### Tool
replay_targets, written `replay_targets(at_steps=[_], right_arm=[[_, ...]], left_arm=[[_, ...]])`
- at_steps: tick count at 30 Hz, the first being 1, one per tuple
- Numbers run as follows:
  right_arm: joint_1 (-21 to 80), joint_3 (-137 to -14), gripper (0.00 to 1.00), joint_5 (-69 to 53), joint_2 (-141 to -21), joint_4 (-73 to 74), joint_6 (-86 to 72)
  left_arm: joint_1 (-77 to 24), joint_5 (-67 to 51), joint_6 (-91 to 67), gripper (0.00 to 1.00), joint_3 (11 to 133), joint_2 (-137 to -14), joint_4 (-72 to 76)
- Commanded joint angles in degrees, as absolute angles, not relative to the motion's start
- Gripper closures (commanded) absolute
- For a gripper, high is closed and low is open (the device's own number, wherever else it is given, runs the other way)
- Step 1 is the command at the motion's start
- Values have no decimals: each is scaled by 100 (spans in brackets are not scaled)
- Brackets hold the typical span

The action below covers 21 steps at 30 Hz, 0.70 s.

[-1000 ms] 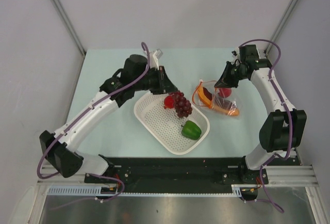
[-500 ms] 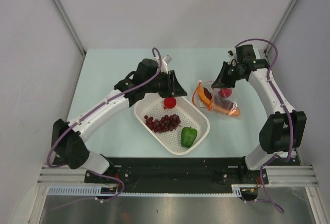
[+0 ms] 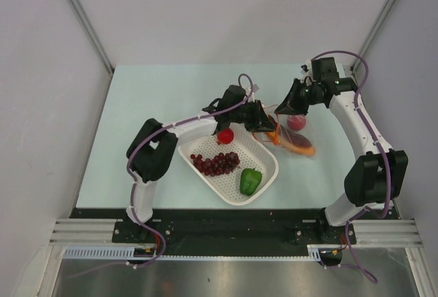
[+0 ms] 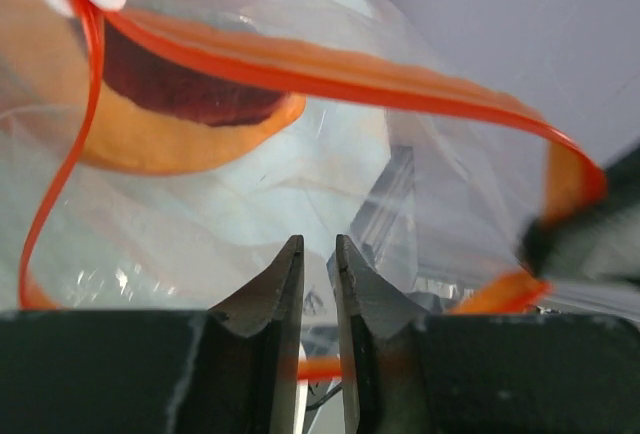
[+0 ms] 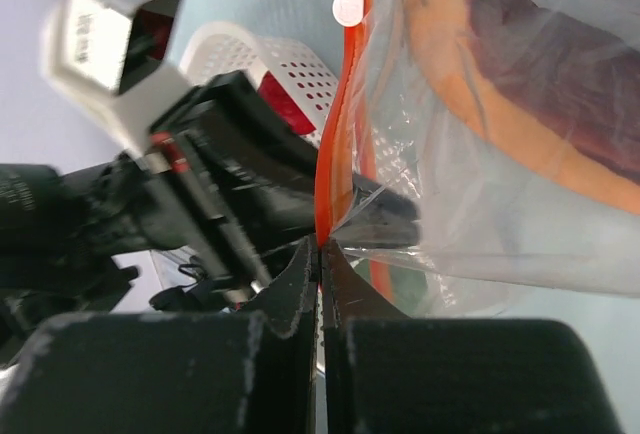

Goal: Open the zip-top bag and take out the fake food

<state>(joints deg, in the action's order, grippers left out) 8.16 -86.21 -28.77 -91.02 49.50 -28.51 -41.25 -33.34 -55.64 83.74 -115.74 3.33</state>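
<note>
Right gripper [image 5: 321, 254] pinches the bag's [image 3: 291, 133] orange zipper strip [image 5: 335, 144], bag at three o'clock beside the basket [image 3: 263, 174], left gripper [image 4: 318, 259] a slit apart at its mouth, gripping nothing.

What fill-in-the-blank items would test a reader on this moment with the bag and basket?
1. The zip-top bag has a zipper strip coloured ____.
2. The green bell pepper lies in the white ____.
3. The right gripper is shut on the bag's ____ strip.
4. The grape bunch in the basket lies ____ the bag.

Missing words: orange-red; basket; zipper; outside
</note>
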Motion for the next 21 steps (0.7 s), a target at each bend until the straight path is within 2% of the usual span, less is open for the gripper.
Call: replay_targets(at_steps=[1,2,5,11,15,16,21], right_arm=[[826,-9140,100,-3076,-9061,4886,-3076],[835,-9236,100,-3067,-9079,4939,-3076],[861,-9255,100,-3032,-9123,4957,-3111],[976,-8965,100,-3120,-9044,4466,-3656],[993,-9087,100,-3147,-9184,4412,-3770],[993,-9105,100,-3146,-9245,4403,-3788],[1063,-9088,100,-3304,-9421,4298,-3937]], left_arm=[[-4192,-3384,-5740,76,9016,-11829,704],[-4201,-3314,-5678,69,9096,-11900,607],[-4254,-3033,-5493,61,9351,-12163,501],[-4298,-3077,-6275,60,9404,-12735,1099],[-4307,-2831,-6223,54,9501,-12876,1019],[-4307,-2752,-6223,50,9518,-12954,1020],[-4324,-2557,-6890,48,9334,-13253,2117]])
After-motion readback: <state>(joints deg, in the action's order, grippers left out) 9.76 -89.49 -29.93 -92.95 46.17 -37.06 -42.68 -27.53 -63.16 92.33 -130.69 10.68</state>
